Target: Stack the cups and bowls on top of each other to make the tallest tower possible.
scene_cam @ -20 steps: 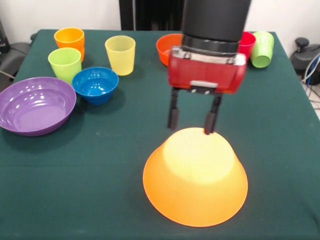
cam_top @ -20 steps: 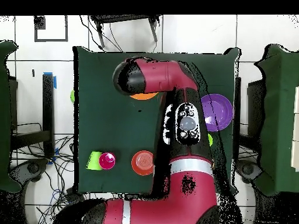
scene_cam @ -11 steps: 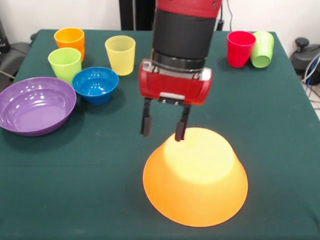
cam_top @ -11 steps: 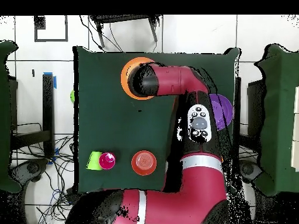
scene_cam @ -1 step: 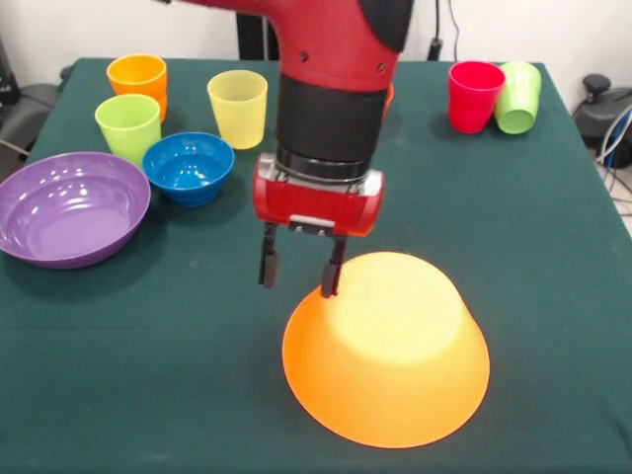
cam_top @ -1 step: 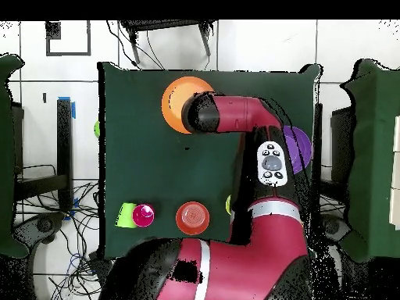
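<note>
A large orange bowl (scene_cam @ -1 step: pixel 387 346) lies upside down on the green table, near the front edge; from overhead the orange bowl (cam_top @ -1 step: pixel 176 95) is partly under the arm. My gripper (scene_cam @ -1 step: pixel 299 275) hangs open and empty just left of the bowl's raised base, with its right fingertip (scene_cam @ -1 step: pixel 331 279) at the bowl's upper left edge. A purple bowl (scene_cam @ -1 step: pixel 69 205) and a blue bowl (scene_cam @ -1 step: pixel 188 166) sit at the left. Behind them stand a lime green cup (scene_cam @ -1 step: pixel 128 126), an orange cup (scene_cam @ -1 step: pixel 138 79) and a yellow cup (scene_cam @ -1 step: pixel 238 107). A red cup (scene_cam @ -1 step: pixel 474 96) stands far right with a tipped green cup (scene_cam @ -1 step: pixel 517 96) against it.
A red-orange bowl (cam_top @ -1 step: pixel 192 218) shows in the overhead view; in the front view the arm hides nearly all of it. The arm's red body (cam_top @ -1 step: pixel 234 113) reaches across the table (scene_cam @ -1 step: pixel 553 227). Cables and equipment lie off the table's right edge.
The gripper has moved left in the front view, from over the orange bowl's base to its left edge, and slightly lower. It stayed open. The cups and bowls have not moved.
</note>
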